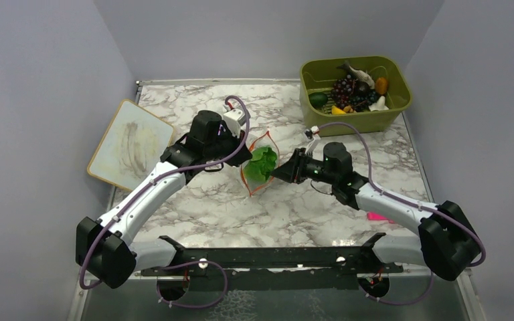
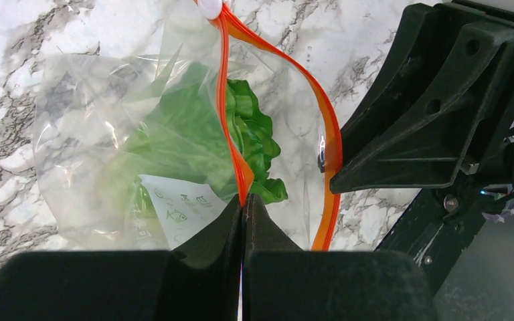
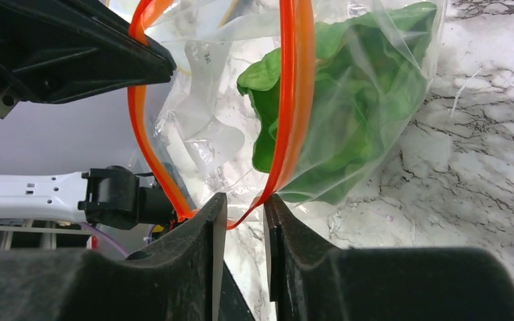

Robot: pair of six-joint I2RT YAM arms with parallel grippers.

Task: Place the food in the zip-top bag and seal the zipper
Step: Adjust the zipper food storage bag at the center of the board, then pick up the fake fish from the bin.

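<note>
The clear zip-top bag (image 1: 260,175) stands mouth-open in the middle of the table with the green lettuce (image 1: 262,164) inside it. My left gripper (image 2: 243,200) is shut on the near orange-red zipper (image 2: 225,114) strip at the bag's left side. My right gripper (image 3: 245,199) is open by a narrow gap, and the end of the zipper (image 3: 288,114) lies loose between its fingertips. In the right wrist view the lettuce (image 3: 348,100) lies in the right part of the bag (image 3: 207,134). Grapes (image 1: 349,90), a grey fish (image 1: 358,72) and orange (image 1: 381,85), yellow and dark green pieces lie in the bin.
The olive-green bin (image 1: 355,122) stands at the back right corner. A white board (image 1: 130,144) lies at the left edge. A small pink clip (image 1: 378,217) lies beside my right arm. Grey walls close in the table on three sides.
</note>
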